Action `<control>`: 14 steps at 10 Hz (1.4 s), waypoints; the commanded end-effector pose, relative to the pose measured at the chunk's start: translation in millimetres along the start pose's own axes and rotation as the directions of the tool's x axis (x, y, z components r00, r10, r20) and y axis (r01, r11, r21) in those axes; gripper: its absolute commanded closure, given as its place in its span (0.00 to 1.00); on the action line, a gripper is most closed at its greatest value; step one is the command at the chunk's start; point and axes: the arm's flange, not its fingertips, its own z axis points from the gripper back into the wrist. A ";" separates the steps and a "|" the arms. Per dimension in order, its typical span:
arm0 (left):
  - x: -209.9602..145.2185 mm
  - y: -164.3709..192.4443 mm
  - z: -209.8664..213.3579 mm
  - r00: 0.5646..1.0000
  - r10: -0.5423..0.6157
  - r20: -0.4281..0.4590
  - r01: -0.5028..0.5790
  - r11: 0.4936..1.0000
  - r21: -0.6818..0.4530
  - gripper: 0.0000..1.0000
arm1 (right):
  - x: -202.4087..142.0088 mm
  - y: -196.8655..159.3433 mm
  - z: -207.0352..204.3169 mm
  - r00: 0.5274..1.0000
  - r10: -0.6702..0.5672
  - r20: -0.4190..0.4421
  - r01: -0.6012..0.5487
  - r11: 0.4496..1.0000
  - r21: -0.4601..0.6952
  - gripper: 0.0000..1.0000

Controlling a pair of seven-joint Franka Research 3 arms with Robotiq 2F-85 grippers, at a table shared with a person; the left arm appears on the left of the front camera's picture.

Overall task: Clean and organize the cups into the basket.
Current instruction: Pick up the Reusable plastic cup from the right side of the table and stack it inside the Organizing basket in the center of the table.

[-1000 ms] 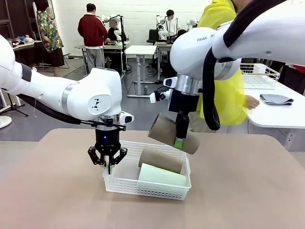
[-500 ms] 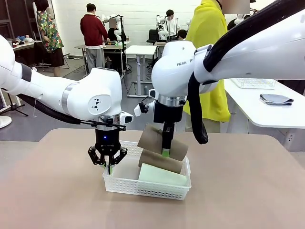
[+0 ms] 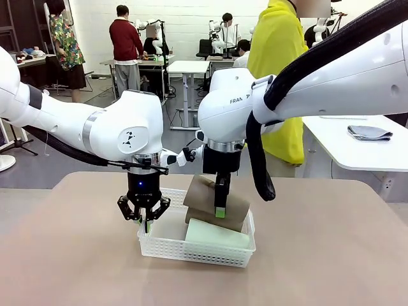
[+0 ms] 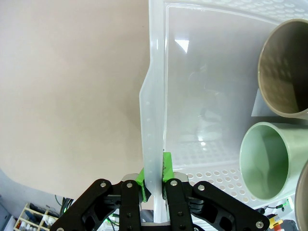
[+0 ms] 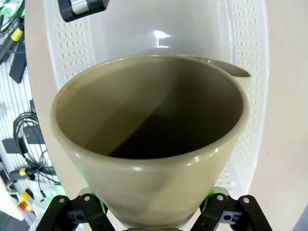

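Held brown cup (image 5: 149,139) hid right gripper's pads; lower brown cup (image 4: 284,72) was cut by frame edge.

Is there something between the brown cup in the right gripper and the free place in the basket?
The held brown cup hangs over another brown cup lying inside the basket; the bare floor lies leftward.

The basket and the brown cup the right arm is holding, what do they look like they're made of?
The basket looks like thin white plastic, slightly translucent and glossy: the left wrist view shows light glinting off its floor and moulded perforations along its walls. The brown cup in the right gripper looks glossy, with a thick, smoothly rounded rim and bright glints; probably moulded plastic or a fibre composite, though the colour suggests cardboard.
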 end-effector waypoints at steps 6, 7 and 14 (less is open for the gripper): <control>0.5 1.0 2.7 1.000 0.002 0.010 -0.002 1.000 0.001 1.00 | -8.8 1.8 -19.5 0.998 -0.020 0.058 0.024 0.998 -0.059 0.18; 0.5 1.0 2.7 1.000 0.002 0.010 -0.002 1.000 0.001 1.00 | -12.2 3.4 -21.0 0.997 -0.023 0.071 0.028 0.998 -0.064 0.18; 0.5 1.0 2.7 1.000 0.002 0.010 -0.002 1.000 0.001 1.00 | -24.7 15.0 -14.8 0.991 -0.019 0.132 0.031 0.996 -0.087 0.00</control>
